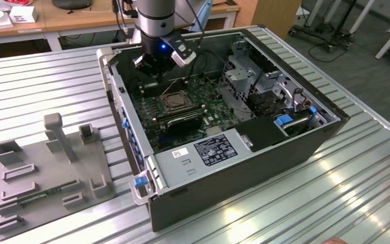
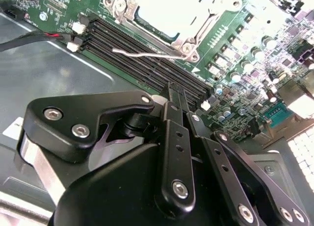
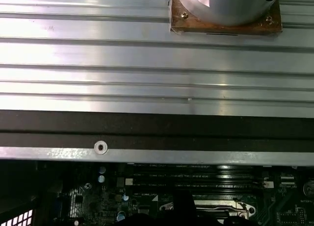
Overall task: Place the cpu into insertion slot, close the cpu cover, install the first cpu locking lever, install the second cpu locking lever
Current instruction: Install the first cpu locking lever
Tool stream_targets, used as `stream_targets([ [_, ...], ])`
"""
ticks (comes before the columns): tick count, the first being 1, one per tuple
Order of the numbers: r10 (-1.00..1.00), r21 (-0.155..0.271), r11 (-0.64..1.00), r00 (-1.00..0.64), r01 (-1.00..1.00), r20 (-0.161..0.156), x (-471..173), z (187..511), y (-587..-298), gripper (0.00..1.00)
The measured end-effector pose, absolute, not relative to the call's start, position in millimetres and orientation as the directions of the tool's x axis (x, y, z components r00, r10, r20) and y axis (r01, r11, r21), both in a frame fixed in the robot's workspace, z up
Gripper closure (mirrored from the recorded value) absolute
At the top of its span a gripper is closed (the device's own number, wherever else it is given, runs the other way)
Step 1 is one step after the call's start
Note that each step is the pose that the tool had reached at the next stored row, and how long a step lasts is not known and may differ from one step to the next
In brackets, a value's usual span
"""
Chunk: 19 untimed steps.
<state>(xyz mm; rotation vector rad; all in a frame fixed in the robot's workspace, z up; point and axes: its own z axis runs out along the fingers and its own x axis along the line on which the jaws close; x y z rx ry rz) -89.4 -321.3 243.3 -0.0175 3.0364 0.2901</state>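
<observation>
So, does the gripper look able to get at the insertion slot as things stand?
Probably yes: the case is open, the gripper hangs over the motherboard, and nothing stands between it and the insertion slot.

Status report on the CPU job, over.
Hand hovers over motherboard near insertion slot. Cpu cover lies flat on it; wire lever alongside. No obstruction seen.

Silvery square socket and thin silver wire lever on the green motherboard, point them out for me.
Silvery square socket [image 1: 174,100]: exterior view, its dark centre.
Thin silver wire lever [image 2: 147,54]: second wrist view, middle of the wire.
</observation>
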Motion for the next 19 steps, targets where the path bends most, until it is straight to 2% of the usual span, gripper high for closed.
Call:
stream_targets([
  [19, -0.060, 0.192, 0.978, -0.994, -0.077, -0.094, -74, 240, -324, 0.90],
])
